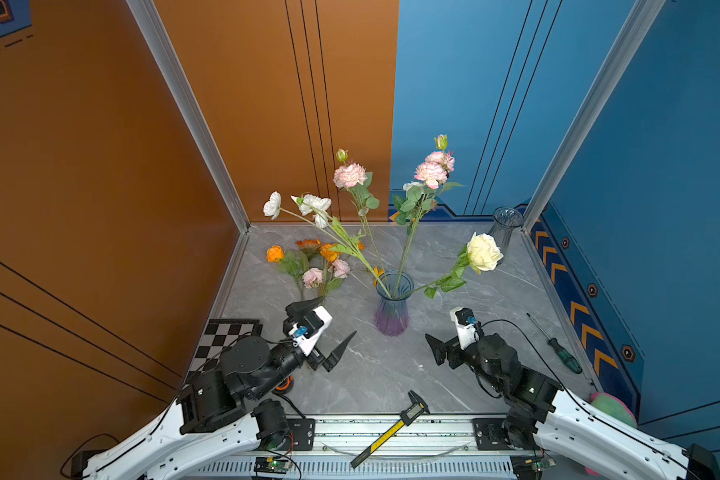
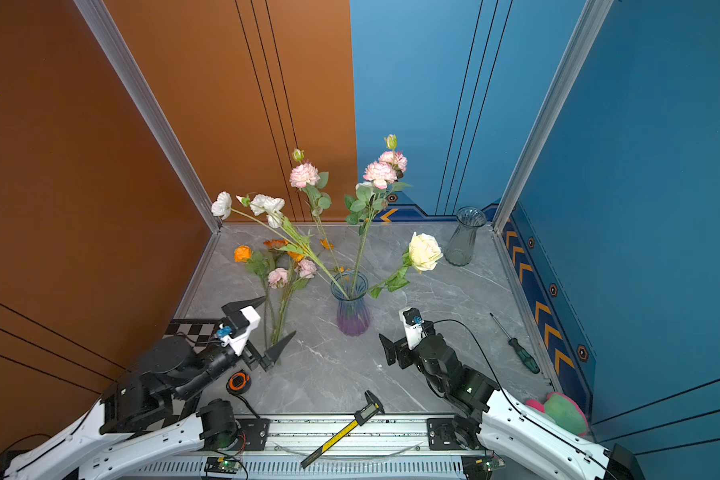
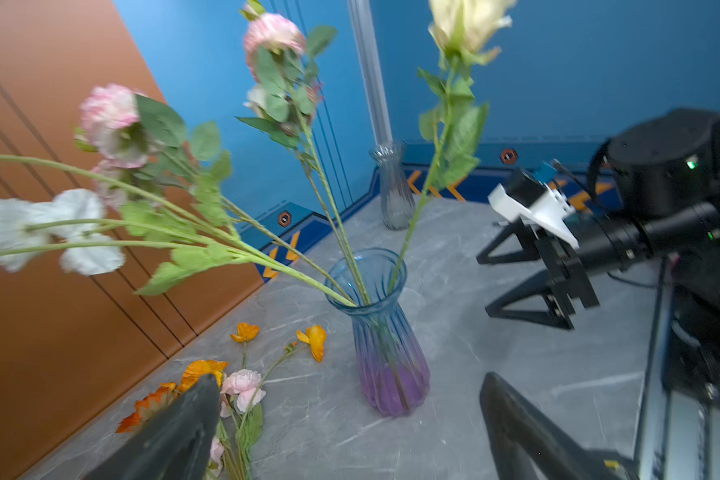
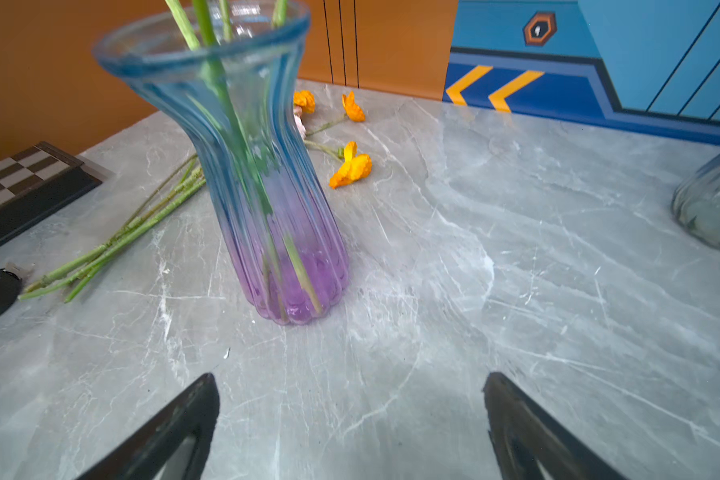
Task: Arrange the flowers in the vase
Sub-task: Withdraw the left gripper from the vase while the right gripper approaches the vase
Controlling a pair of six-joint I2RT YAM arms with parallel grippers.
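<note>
A blue-to-purple glass vase (image 1: pixel 393 303) stands upright near the middle of the grey worktop (image 1: pixel 495 299) and holds several of the flowers (image 1: pixel 350 175). A white spray (image 1: pixel 310 205) leans left, two pink stalks rise toward the back wall, and a cream rose (image 1: pixel 484 252) leans right. The rest, a loose bunch (image 1: pixel 312 266) of orange and pink blooms, lies flat on the worktop left of the vase, with its stem ends toward the front. The left gripper (image 1: pixel 339 314) hangs over those stem ends, jaws spread wide and holding nothing. The right gripper (image 4: pixel 350 376) is to the right of the vase, apart from it and facing it, its jaws also wide and empty. A clear vase (image 1: pixel 506 226) stands in the back right corner. A screwdriver (image 1: pixel 558 347) lies near the right edge and a caliper (image 1: pixel 391 428) lies across the front rail.
</note>
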